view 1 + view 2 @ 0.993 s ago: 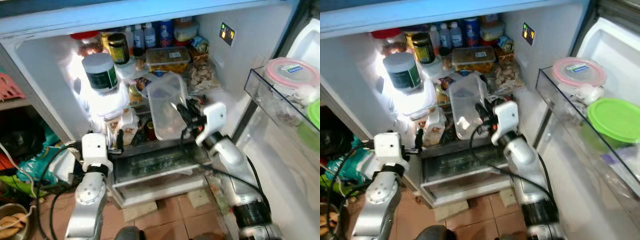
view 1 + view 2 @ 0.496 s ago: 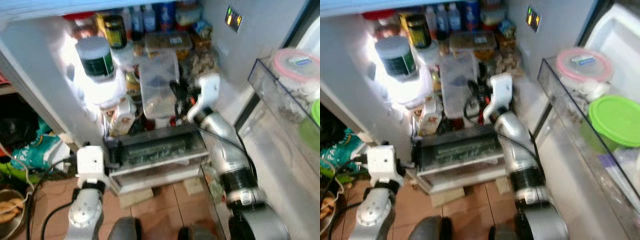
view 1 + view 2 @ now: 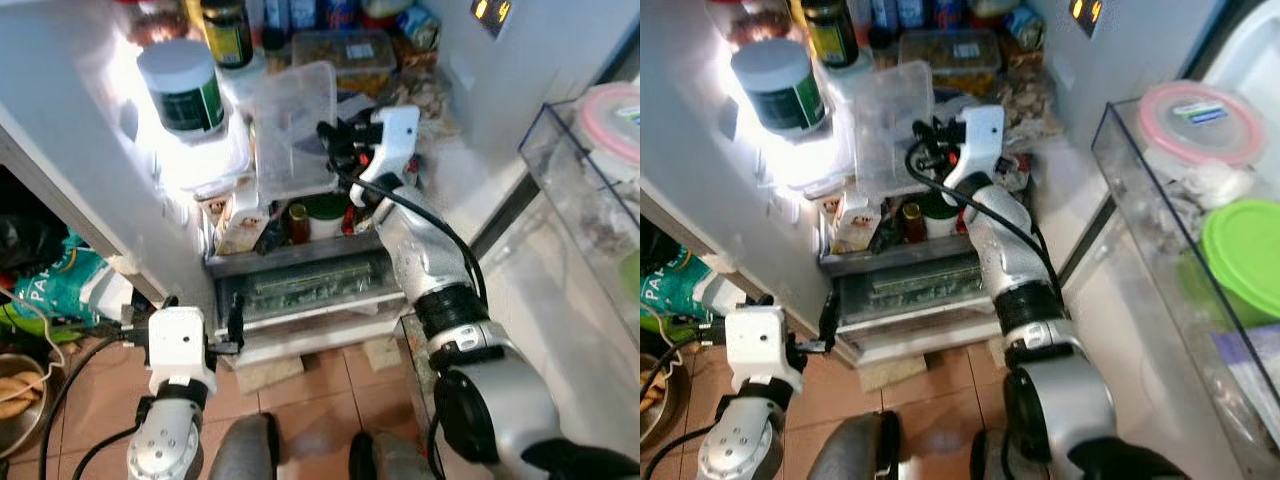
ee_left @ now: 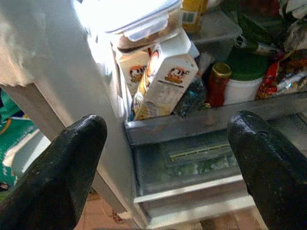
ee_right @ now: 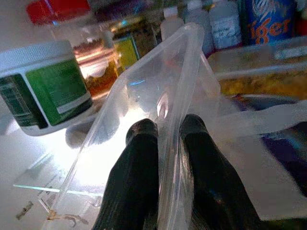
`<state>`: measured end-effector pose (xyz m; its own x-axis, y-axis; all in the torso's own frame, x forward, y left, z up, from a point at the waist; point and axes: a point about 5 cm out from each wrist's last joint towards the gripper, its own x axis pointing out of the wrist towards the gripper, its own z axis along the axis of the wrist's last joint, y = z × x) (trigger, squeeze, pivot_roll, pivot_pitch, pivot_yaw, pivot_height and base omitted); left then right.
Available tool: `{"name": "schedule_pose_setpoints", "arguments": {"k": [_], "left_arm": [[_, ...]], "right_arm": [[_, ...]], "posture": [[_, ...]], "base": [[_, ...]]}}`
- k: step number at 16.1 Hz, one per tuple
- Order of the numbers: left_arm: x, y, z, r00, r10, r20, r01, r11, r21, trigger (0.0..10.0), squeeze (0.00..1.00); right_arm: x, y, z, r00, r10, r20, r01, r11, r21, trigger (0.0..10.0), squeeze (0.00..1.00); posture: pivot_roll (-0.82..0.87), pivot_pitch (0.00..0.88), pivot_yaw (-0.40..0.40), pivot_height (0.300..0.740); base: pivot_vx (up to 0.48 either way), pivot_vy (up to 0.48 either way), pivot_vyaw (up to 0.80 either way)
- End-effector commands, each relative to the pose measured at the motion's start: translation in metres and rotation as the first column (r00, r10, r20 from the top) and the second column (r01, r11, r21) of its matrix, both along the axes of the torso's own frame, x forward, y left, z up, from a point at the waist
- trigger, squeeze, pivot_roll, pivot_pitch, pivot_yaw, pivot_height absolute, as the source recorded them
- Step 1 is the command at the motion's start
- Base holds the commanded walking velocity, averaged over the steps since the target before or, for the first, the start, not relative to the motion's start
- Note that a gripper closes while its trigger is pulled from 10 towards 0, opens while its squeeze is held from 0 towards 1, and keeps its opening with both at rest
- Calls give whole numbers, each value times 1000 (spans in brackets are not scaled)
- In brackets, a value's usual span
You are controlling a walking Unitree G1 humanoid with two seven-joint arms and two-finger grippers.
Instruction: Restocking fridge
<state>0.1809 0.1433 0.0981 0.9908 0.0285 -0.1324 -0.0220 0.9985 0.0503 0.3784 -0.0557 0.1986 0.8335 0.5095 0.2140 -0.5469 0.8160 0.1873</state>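
Right gripper (image 3: 330, 150): our two black fingers (image 5: 139, 177) pinch the rim wall of the clear plastic container (image 3: 292, 128), one finger inside and one outside, clamped narrow on it.
Container's place: we hold it up inside the open fridge, over the upper shelf, tilted on edge with its open mouth turned toward us. It sits between the white tub with the green label (image 3: 183, 88) on our left and the lidded food box (image 3: 346, 50) further back on our right.
Long axis: the container runs away from our right gripper, up and into the fridge, so the free end leads and the gripped rim trails.
Deciding relation: the shelf room lies ahead of and below the container's far end, so we judge the next move to be a push inward along that axis and a lowering until it sits flat.
Left gripper (image 4: 165, 158): our fingers stand wide apart with nothing between them, low by the bottom drawer (image 3: 312, 290), facing the juice carton (image 4: 163, 79).
Nearer arm: the right one, already holding; the left is well apart from the container.
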Motion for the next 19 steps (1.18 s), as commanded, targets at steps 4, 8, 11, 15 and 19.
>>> {"name": "schedule_pose_setpoints", "arguments": {"k": [4, 8, 11, 15, 19], "left_arm": [[-19, -3, 2, 1000, 4, -30, -4, 1000, 5, 10000, 0], [-24, -12, 3, 998, -17, -56, 16, 1000, -22, 10000, 0], [-32, -14, 5, 997, -6, -76, 4, 999, -35, 10000, 0], [-43, -20, 9, 995, -6, -99, 0, 998, -58, 10000, 0], [-48, -24, 15, 993, -7, -114, -1, 997, -72, 10000, 0]], "right_arm": [[7, 7, 5, 998, -57, -10, 57, 998, 33, 10000, 0], [22, 14, 38, 987, -159, -26, 161, 981, 108, 10000, 0], [28, 16, 56, 974, -225, -26, 226, 964, 141, 10000, 0], [29, 21, 66, 963, -266, -32, 268, 949, 168, 10000, 0], [29, 29, 69, 956, -284, -71, 293, 933, 211, 10000, 1000]], "posture": [[241, 267, -22, 740], [243, 299, -31, 740], [247, 328, -41, 740], [244, 368, -47, 740], [251, 388, -48, 740]], "base": [[0, 0, 0], [0, 0, 0], [0, 0, 0], [0, 0, 0], [0, 0, 0]]}}
